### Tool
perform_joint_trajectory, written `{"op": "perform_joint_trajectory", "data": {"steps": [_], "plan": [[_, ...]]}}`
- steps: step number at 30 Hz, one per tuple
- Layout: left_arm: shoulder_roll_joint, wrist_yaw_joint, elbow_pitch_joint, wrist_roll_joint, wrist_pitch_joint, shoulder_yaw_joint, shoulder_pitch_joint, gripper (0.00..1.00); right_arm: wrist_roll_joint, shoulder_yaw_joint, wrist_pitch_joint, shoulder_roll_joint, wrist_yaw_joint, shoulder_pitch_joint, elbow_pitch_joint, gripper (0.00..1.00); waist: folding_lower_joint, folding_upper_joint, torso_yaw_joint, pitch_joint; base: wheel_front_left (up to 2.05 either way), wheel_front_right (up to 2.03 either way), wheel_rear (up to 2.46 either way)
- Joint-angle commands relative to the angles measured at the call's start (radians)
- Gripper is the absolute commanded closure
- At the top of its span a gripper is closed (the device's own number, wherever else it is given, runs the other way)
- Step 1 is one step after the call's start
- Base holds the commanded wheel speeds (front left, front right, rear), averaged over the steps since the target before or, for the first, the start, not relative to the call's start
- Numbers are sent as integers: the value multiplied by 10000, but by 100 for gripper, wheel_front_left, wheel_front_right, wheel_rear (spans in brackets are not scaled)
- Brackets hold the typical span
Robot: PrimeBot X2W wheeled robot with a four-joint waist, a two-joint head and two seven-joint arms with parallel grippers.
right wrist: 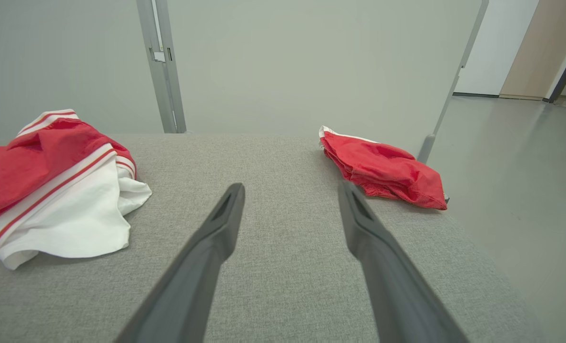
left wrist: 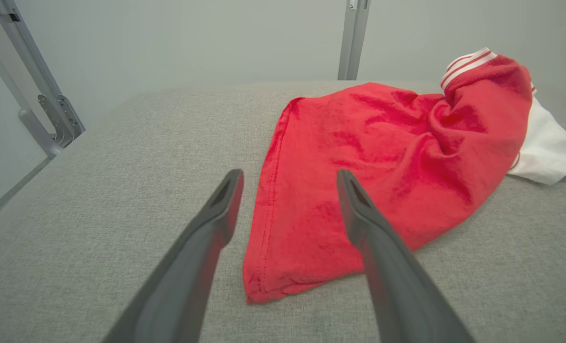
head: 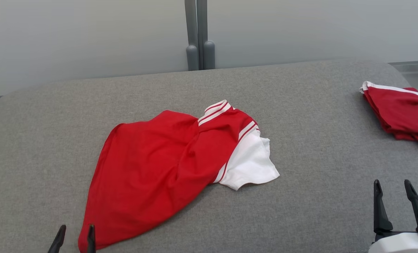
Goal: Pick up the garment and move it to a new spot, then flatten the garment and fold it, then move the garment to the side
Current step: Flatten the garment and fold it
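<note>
Grey surface, red garment; left tool and right tool low, jaws apart.

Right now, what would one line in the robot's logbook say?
garment: crumpled, on grey surface | left claw: open, by hem | right claw: open, empty | second garment: folded, far right

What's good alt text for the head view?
A crumpled red shirt with a white sleeve lies in the middle of a grey fabric-covered table; a folded red garment sits at its right edge. The left gripper and right gripper, both open, show along the bottom.
</note>
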Motion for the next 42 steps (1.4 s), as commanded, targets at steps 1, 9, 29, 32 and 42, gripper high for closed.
{"op": "perform_joint_trajectory", "data": {"steps": [1, 9, 29, 32, 42], "plan": [[211, -22, 22, -173, 3, -197, 142, 0, 80, 21, 0, -1, -16, 27, 44, 0, 0, 0, -77, -9, 0, 0, 0], [366, -30, -95, -560, 3, -612, 189, 0, -14, 508, 0, 4, -16, -247, 168, 0, 0, 0, -128, 17, 0, 0, 0], [18, -31, 33, -576, 3, -210, -28, 0, 175, 1669, 0, -54, -16, -616, 417, 0, 0, 0, 145, 34, 0, 0, 0], [-39, -31, 53, -607, 3, 40, -86, 0, 499, 1873, 0, -25, -16, -772, 351, 0, 0, 0, 172, 54, 0, 0, 0], [30, 101, 1901, -761, 749, -142, -1385, 0, 999, 4292, 2064, -944, -16, -3376, 2326, 0, 0, 0, 125, 510, 0, 0, 0]]}}
